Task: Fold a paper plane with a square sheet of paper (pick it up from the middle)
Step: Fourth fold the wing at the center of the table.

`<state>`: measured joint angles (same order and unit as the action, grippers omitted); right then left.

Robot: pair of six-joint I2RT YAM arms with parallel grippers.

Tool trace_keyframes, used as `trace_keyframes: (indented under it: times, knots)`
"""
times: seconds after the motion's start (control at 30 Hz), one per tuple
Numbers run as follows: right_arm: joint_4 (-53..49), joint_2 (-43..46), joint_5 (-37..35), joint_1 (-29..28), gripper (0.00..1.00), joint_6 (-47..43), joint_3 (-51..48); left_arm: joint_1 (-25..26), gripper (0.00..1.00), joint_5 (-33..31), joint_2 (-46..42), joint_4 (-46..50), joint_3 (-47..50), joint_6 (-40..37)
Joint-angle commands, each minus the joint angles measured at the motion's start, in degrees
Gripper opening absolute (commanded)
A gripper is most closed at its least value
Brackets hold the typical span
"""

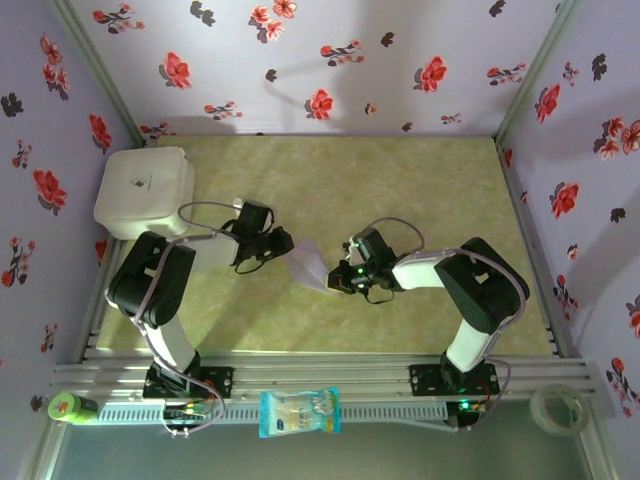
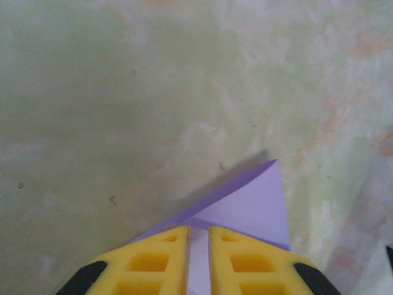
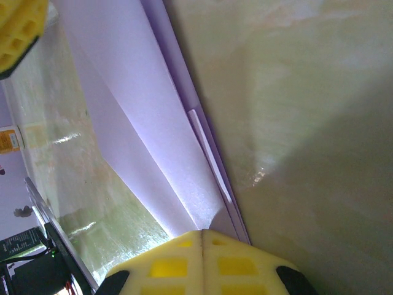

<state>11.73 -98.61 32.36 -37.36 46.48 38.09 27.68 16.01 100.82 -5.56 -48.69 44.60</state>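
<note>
The square sheet of paper [image 1: 310, 263], pale lilac and folded into a long narrow shape with layered creases, lies between both grippers on the middle of the table. My right gripper [image 1: 338, 278] is shut on its near right end; in the right wrist view the folded paper [image 3: 141, 123] runs up and away from the closed jaws [image 3: 202, 232]. My left gripper [image 1: 283, 245] sits at the paper's left end. Its jaws [image 2: 198, 232] stand a narrow slit apart, with the paper [image 2: 258, 203] showing through the slit and ending in a pointed corner beyond them. One of the left gripper's yellow fingers [image 3: 18, 24] shows at the paper's far end.
A white rounded box [image 1: 145, 190] stands at the back left. On the front rail [image 1: 400, 372] lie a blue-and-white packet [image 1: 299, 412], a green object [image 1: 70, 407] and a tape roll [image 1: 557, 408]. Floral walls close in the table on three sides.
</note>
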Motion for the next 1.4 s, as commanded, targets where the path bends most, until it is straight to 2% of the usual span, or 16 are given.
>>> trace_keyframes:
  times: [0.0,0.2,0.43,0.63,0.77,0.97,1.17,1.37]
  knots:
    - [-11.61,-2.25,-4.46,0.41,0.0,-1.83,-2.61,-0.88,0.15,-2.28,2.16,-0.76,0.48,-0.19]
    - [-11.36,-2.13,-4.5,0.43,0.0,-1.64,-2.93,-2.27,0.14,-3.27,2.96,-0.77,1.97,0.87]
    - [-11.12,-2.21,-4.39,0.37,0.0,-1.43,-2.87,-1.77,0.16,-3.16,-3.77,3.28,1.4,0.23]
    - [-10.61,-2.17,-4.59,0.36,0.0,-1.04,-3.06,2.55,0.16,-3.44,-7.8,4.37,0.61,2.85]
    - [-10.36,-1.89,-4.78,0.37,0.0,-0.69,-3.24,7.29,0.16,-2.78,-6.01,1.93,-0.01,4.79]
    - [-10.16,-1.69,-4.85,0.43,0.0,-0.44,-3.34,12.16,0.14,-0.15,0.24,-7.77,1.44,10.52]
    - [-8.64,-0.6,-3.59,0.37,0.02,-0.06,-3.5,12.78,0.12,-2.29,2.01,-7.46,3.05,11.59]
    - [-8.8,5.32,0.05,0.38,0.05,-0.55,-0.79,12.79,0.1,-3.55,2.5,-4.98,5.47,9.73]
